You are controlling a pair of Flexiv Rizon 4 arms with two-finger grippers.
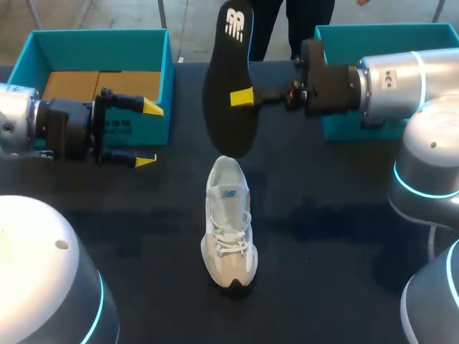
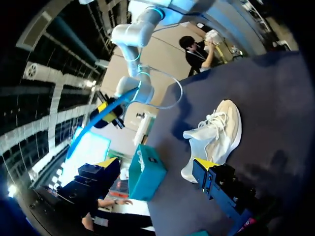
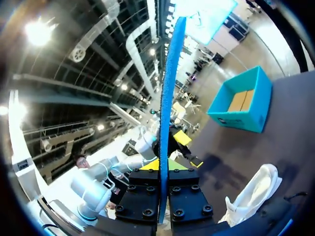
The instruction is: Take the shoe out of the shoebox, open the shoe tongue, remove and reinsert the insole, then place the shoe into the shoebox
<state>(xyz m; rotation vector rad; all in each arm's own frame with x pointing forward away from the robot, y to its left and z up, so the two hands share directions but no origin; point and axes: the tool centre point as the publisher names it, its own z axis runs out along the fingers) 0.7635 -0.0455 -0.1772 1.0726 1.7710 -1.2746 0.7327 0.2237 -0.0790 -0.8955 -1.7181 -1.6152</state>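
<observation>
1. The right arm comes in from the right, and its jaws are clamped on the insole, one yellow tip pressed against the dark face about halfway along it.
2. The insole hangs in the air, standing nearly upright above the far middle of the surface. Its lower end is just above and beyond the shoe's heel.
3. From the right wrist, the insole shows edge-on as a thin blue strip running straight out between the two fingers, which pinch it from both sides.
4. The shoe is out of the box. It sits upright on its sole in the middle of the surface, white and laced, with its toe pointing at the near edge and its heel opening facing the insole.
5. The left arm sits at the left side, raised well above the surface. Its jaws are spread wide and hold nothing, and the yellow tips point toward the middle.
6. From the left wrist, the shoe lies ahead of those open jaws, well apart from them.
7. The left box stands open at the far left corner, just beyond the left jaws, with brown cardboard lying inside it.
8. The right box sits at the far right, partly hidden behind the right arm.
</observation>
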